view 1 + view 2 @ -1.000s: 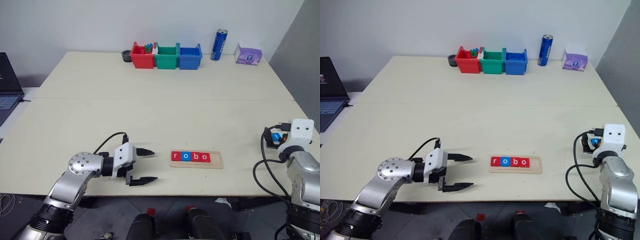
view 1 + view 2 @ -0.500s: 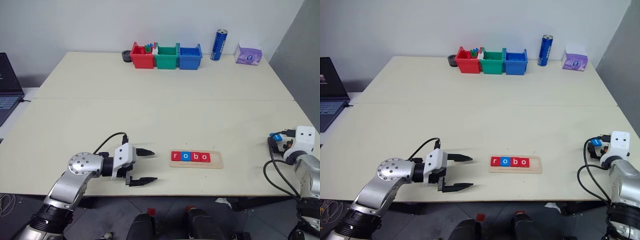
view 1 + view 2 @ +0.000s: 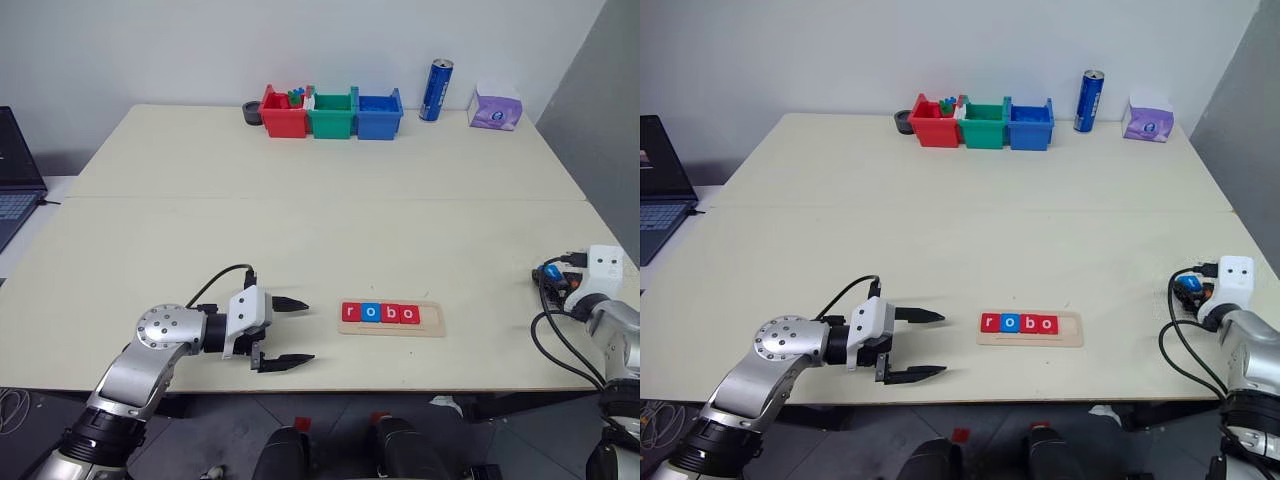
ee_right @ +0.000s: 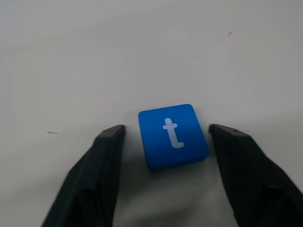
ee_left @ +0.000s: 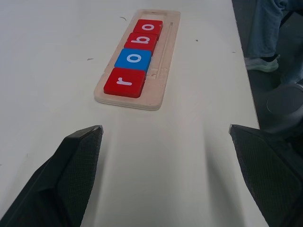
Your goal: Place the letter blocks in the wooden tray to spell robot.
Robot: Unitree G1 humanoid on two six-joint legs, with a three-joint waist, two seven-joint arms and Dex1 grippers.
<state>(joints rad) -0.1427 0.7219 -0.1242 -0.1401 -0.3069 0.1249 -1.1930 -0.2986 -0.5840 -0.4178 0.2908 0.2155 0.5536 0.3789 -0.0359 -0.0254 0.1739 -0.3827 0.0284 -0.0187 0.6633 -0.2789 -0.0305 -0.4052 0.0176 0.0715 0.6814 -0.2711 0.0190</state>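
Observation:
The wooden tray (image 3: pixel 430 318) lies near the table's front edge, and its groove holds four letter blocks reading r (image 5: pixel 125 82), o (image 5: pixel 133 59), b (image 5: pixel 141 41), o (image 5: pixel 148 26). The slot at its right end is bare. My left gripper (image 3: pixel 308 330) rests open just left of the tray, pointing at it with nothing between its fingers. At the far right edge of the table, a blue block with a white t (image 4: pixel 173 135) lies flat. My right gripper (image 4: pixel 166 126) straddles it, open, one finger on each side with a thin gap to each.
Red (image 3: pixel 284 115), green (image 3: pixel 332 115) and blue (image 3: pixel 379 115) plastic bins stand in a row at the back. Right of them are a blue can (image 3: pixel 436 90) and a purple tissue box (image 3: pixel 497 108). A laptop (image 3: pixel 12 170) sits beyond the table's left edge.
My right hand has sunk lower and shifted toward the table's right edge. The left arm and the tray have stayed put.

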